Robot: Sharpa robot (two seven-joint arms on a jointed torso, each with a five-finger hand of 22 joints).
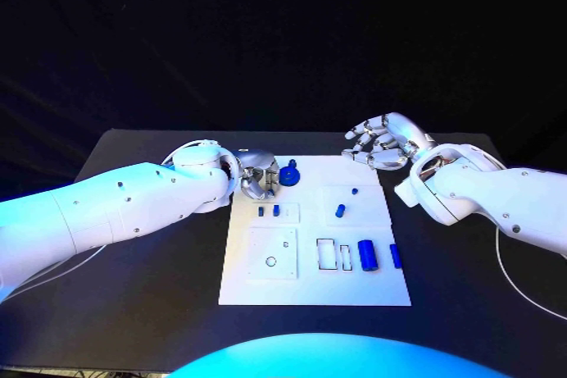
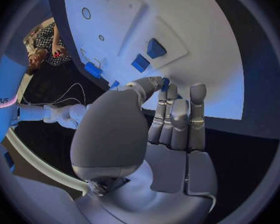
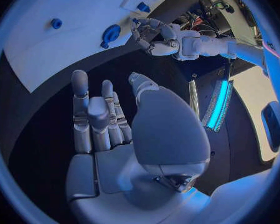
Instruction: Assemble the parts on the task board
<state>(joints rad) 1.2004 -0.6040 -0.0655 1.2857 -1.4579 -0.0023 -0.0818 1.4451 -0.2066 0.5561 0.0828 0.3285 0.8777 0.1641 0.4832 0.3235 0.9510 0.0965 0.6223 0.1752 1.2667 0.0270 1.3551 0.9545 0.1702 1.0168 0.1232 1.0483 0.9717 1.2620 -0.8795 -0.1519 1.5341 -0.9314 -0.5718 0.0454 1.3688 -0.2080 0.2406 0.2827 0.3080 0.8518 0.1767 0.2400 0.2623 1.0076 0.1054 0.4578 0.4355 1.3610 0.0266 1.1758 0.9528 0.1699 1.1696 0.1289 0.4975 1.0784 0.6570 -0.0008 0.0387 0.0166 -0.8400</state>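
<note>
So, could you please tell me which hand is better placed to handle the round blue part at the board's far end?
Left: the left hand is right beside the round blue part; the right hand hovers open beyond the white task board.

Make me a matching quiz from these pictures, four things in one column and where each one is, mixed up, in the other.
1. left hand
2. right hand
3. round blue part
4. blue cylinder

a. lying on the task board, nearer the robot
b. raised, holding nothing, off the board's far right corner
c. at the board's far left edge
d. on the board beside the left hand's fingers

Pairs: 1-c, 2-b, 3-d, 4-a
</note>
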